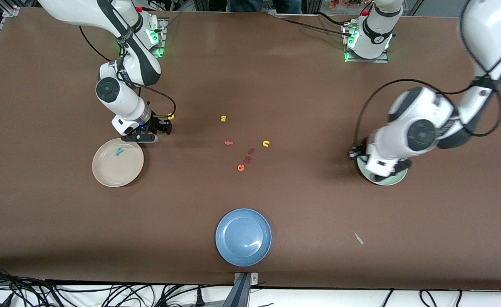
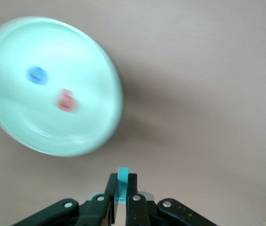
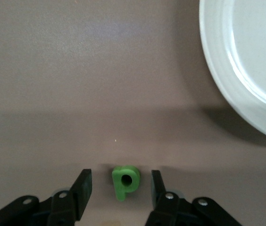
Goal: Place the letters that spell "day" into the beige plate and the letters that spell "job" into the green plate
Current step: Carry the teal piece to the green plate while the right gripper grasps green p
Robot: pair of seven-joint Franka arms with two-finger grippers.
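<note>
1. The brown worktop [image 1: 301, 94] carries three plates and scattered foam letters.
2. The right pincer [image 3: 117, 184], just beside the beige plate [image 1: 105, 175] toward the robots' edge, stands half open astride the green letter [image 3: 124, 182], whose stem runs along the fingers; only closing seems needed.
3. The left pincer [image 2: 121, 189], shut on the teal j [image 2: 122, 178], hangs over the green plate [image 2: 1, 122], just beside its rim; that plate holds the o [image 2: 37, 75] and b [image 2: 66, 100].
4. The y [image 1: 119, 151] lies in the beige plate.

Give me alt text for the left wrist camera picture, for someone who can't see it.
The left gripper is shut on a thin teal letter above the brown table. Near it sits the pale green plate, blurred, with a blue letter and a salmon-red letter lying apart in it.
</note>
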